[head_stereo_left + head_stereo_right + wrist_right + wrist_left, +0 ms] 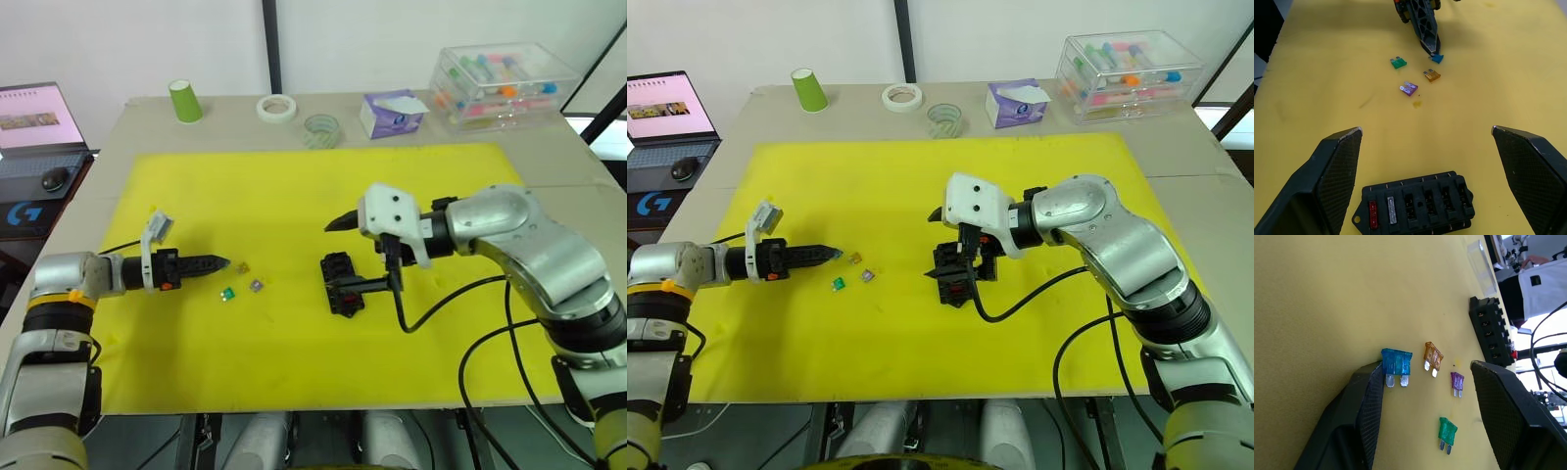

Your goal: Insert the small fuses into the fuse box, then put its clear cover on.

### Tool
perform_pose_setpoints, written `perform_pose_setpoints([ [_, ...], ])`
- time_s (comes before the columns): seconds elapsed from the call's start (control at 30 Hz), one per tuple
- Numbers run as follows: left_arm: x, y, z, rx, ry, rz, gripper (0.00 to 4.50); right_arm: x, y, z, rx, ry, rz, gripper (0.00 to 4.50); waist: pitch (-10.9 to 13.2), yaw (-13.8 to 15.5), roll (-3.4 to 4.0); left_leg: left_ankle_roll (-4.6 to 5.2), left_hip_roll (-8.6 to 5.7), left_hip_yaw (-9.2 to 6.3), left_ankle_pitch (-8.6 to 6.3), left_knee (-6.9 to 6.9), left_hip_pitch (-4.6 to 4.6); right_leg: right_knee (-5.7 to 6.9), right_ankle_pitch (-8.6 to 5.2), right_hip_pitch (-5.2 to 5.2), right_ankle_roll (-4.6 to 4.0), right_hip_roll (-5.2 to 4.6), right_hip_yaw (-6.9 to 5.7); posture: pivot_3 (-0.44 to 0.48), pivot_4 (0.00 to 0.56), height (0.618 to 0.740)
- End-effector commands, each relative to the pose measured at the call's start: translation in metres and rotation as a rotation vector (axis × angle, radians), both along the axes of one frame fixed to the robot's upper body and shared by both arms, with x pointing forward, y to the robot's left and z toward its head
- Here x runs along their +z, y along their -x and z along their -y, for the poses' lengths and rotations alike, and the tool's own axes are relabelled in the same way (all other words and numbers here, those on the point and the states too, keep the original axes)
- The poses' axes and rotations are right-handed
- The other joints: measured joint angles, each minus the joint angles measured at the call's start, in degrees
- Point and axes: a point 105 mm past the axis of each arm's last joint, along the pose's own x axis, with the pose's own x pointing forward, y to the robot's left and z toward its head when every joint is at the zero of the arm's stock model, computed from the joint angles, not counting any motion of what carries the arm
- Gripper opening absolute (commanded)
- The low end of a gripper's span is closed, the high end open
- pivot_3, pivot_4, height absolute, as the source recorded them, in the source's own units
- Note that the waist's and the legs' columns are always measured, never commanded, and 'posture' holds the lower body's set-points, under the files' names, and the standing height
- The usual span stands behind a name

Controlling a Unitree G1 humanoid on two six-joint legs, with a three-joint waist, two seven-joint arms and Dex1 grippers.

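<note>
The black fuse box lies on the yellow mat with a red fuse and a grey fuse in its end slots. My right gripper hovers over it, wide open and empty. To its left, the blue, amber, purple and green small fuses lie loose on the mat. My left gripper is open and low at them, and the blue fuse touches one fingertip. The clear cover lies beyond the fuse box.
Along the table's far edge stand a green cup, two tape rolls, a purple tissue box and a large clear storage box. A laptop sits off the table's left side. A black cable trails from my right arm.
</note>
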Motion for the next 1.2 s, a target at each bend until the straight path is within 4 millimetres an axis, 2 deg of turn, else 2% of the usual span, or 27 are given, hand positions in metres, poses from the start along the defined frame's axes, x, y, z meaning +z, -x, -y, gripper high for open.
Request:
perform_pose_setpoints([
  [0.03, -0.013, 0.006, 0.005, -0.019, 0.004, -0.057, 2.01, 0.008, 0.003, -0.002, 0.021, -0.008, 0.046, 4.5, 0.0, -0.1, 0.0, 0.0, 0.0, 0.0, 0.0, 0.0, 0.0, 0.0, 0.0, -0.01, 0.0, 0.0, 0.0, 0.0, 0.15, 0.74],
  [0.43, -0.015, 0.005, -0.001, 0.015, 0.003, -0.057, 2.01, 0.006, 0.003, -0.002, 0.029, -0.005, 0.049, 4.5, 0.0, -0.2, 0.0, 0.0, 0.01, 0.0, 0.0, -0.01, 0.0, 0.0, 0.0, -0.01, 0.0, 0.01, 0.0, 0.0, 0.15, 0.74],
  [0.57, -0.016, 0.004, -0.006, 0.04, 0.001, -0.06, 1.15, 0.006, 0.002, -0.004, 0.034, -0.002, 0.052, 4.5, 0.0, -0.4, 0.0, 0.0, 0.02, 0.0, 0.0, -0.01, 0.0, 0.0, 0.0, -0.02, 0.0, 0.01, 0.0, 0.0, 0.15, 0.74],
  [0.9, -0.02, 0.008, -0.01, 0.064, 0.004, -0.069, 1.15, 0.008, 0.002, -0.007, 0.05, 0.002, 0.059, 4.5, 0.0, -1.1, 0.0, 0.0, 0.05, -0.01, 0.0, -0.05, 0.0, 0.01, 0.0, -0.04, 0.0, 0.01, 0.0, 0.0, 0.15, 0.74],
  [1.07, -0.021, 0.008, -0.01, 0.073, 0.002, -0.069, 0.01, 0.008, 0.002, -0.009, 0.057, 0.002, 0.059, 4.5, 0.0, -1.2, 0.01, 0.0, 0.06, -0.01, 0.0, -0.06, 0.0, 0.01, 0.0, -0.06, 0.0, 0.01, 0.0, 0.0, 0.15, 0.74],
  [1.2, -0.021, 0.009, -0.01, 0.074, -0.002, -0.071, 0.01, 0.008, 0.002, -0.009, 0.06, 0.001, 0.058, 4.5, 0.0, -1.2, 0.01, -0.01, 0.08, 0.0, 0.01, -0.06, 0.01, 0.01, 0.0, -0.05, 0.0, 0.01, 0.0, 0.0, 0.15, 0.74],
])
